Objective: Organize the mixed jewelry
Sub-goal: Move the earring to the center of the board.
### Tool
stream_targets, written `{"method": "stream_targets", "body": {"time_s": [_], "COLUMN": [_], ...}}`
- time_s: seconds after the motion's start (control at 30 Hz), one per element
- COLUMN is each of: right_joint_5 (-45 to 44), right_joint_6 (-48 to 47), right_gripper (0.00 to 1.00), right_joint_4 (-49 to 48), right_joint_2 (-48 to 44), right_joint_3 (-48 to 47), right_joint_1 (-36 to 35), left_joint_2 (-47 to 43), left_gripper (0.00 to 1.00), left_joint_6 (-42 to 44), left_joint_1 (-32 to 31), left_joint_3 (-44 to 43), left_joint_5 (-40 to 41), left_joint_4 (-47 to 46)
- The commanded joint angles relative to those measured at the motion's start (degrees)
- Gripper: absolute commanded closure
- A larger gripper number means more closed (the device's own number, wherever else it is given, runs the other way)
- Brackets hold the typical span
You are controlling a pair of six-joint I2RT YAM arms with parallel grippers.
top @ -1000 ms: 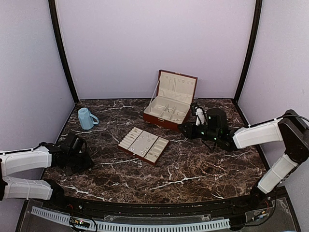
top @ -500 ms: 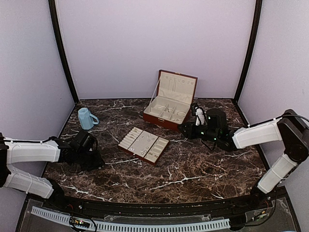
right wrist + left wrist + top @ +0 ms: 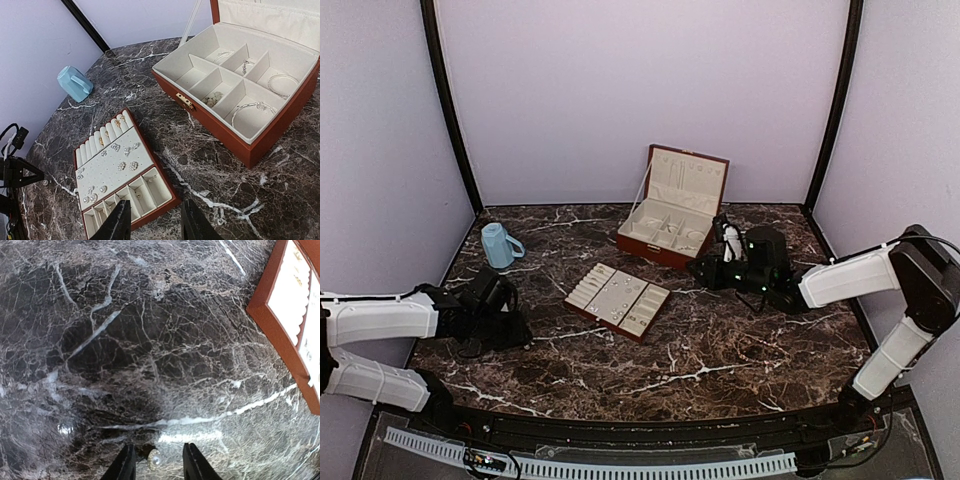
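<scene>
Left of the tray, the left gripper has moved closer.

Soft, even light falls from above in the top view. The lilac walls carry no hard shadows, and only faint, diffuse ones lie on the glossy dark marble surface. The left wrist view bulges little, if at all, toward its edges and is dim in the middle, with small white glare spots low down beside the dark, slightly blurred left fingers. The right wrist view is bright and sharp. The cream lining of the box is almost washed out, and the right fingers are out of focus.
</scene>
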State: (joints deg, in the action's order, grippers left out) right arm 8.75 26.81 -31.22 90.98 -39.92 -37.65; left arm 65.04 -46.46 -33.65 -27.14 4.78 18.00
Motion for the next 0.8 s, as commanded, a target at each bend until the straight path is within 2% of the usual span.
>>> {"method": "stream_targets", "body": {"time_s": [0.0,0.43,0.77], "right_joint_5": [0.6,1.3,1.7], "right_joint_6": [0.6,1.5,2.1], "right_gripper": [0.65,0.65,0.65], "right_joint_4": [-2.6,-3.6,-4.0], "right_joint_2": [0.3,1.0,1.5], "right_joint_3": [0.2,0.2,0.0], "right_joint_1": [0.4,0.4,0.4], "left_joint_2": [-0.4,-1.8,-3.5], "left_gripper": [0.65,0.75,0.76], "left_joint_6": [3.4,6.7,10.0], "left_joint_1": [-0.2,-0.9,-1.2], "left_joint_3": [1.2,3.3,5.1], "left_joint_5": [0.5,1.2,0.4], "left_joint_4": [1.9,2.0,0.1]}}
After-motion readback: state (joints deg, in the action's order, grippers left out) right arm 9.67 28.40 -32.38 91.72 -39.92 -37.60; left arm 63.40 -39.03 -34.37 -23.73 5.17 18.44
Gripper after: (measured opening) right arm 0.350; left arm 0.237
